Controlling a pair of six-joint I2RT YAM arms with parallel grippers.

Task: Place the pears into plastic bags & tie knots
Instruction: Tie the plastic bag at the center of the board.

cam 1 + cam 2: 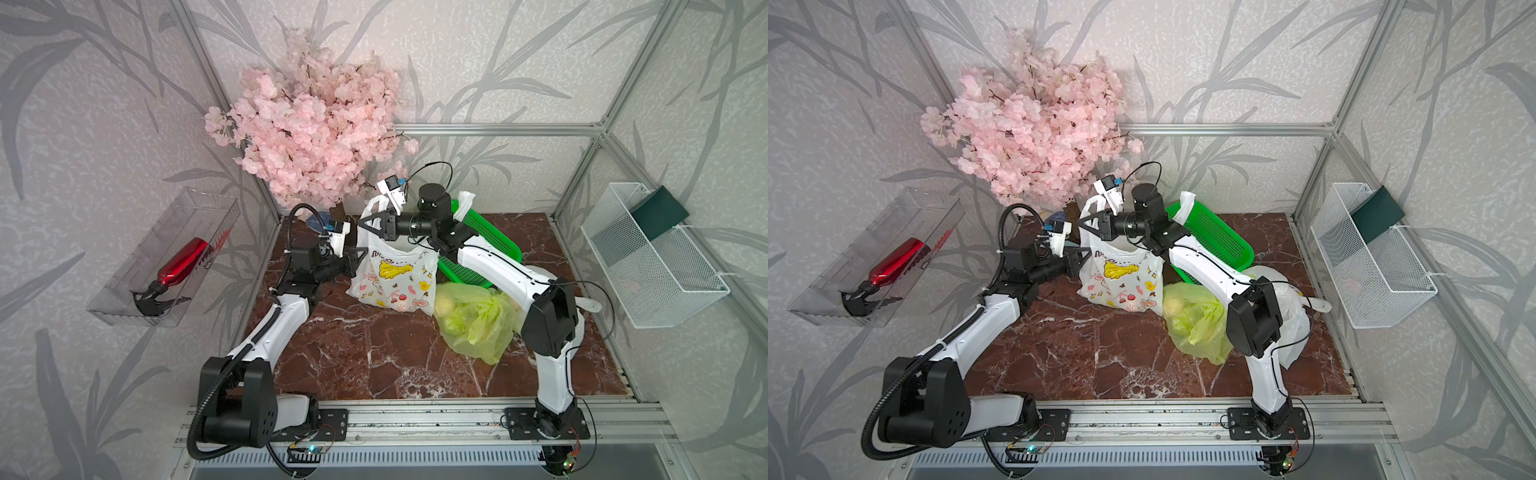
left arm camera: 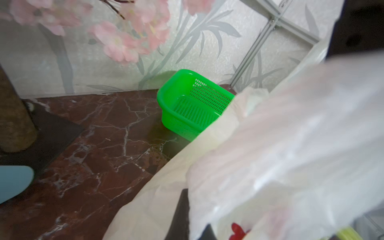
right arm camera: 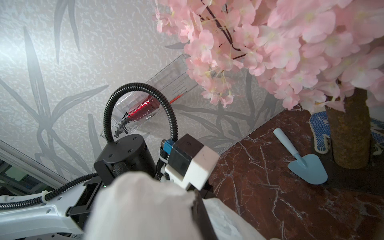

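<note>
The white bag (image 1: 395, 278) with the cartoon pictures stands in the middle of the red-brown table (image 1: 374, 357), and both arms are at its top. The left gripper (image 1: 362, 258) is closed tight on the bag's side edge, and in the left wrist view white plastic sits right in front of it. The right gripper (image 1: 360, 225) is higher up, at one handle of the bag, with plastic lying over it. I cannot tell if it is pinching the handle or not. Just beside the white bag lies the yellow-green bag (image 1: 473, 324), and one pear (image 1: 445, 305) shows through it. A second white bag (image 1: 1296, 324) lies behind the right arm. The green basket (image 1: 490, 241) sits at the back, near the pink flower tree (image 1: 316, 124).
</note>
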